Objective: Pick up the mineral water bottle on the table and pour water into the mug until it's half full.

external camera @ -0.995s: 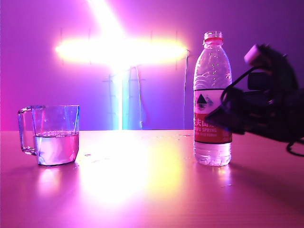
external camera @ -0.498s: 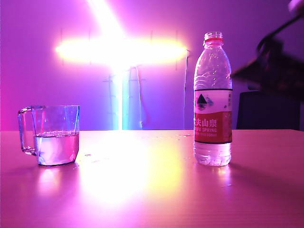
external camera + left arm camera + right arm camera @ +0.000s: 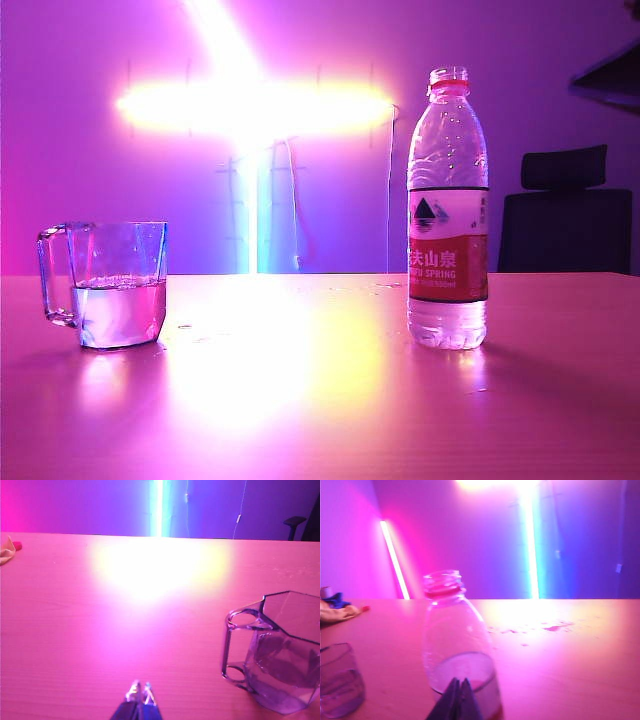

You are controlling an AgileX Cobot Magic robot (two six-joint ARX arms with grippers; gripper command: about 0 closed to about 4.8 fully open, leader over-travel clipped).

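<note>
Showing fingertips pressed together, the right gripper holds nothing and sits to the right of the uncapped mineral water bottle, clear of it. The left gripper is likewise closed and empty, low over the table, apart from the mug. The bottle stands upright at right, well apart from the mug at left, with water roughly halfway up.

The left gripper hangs low over the tabletop, its 2 fingertips pressed together with no gap and nothing between them. The right gripper sits higher, aimed roughly level, its 2 fingertips likewise meeting at a point, empty.
</note>
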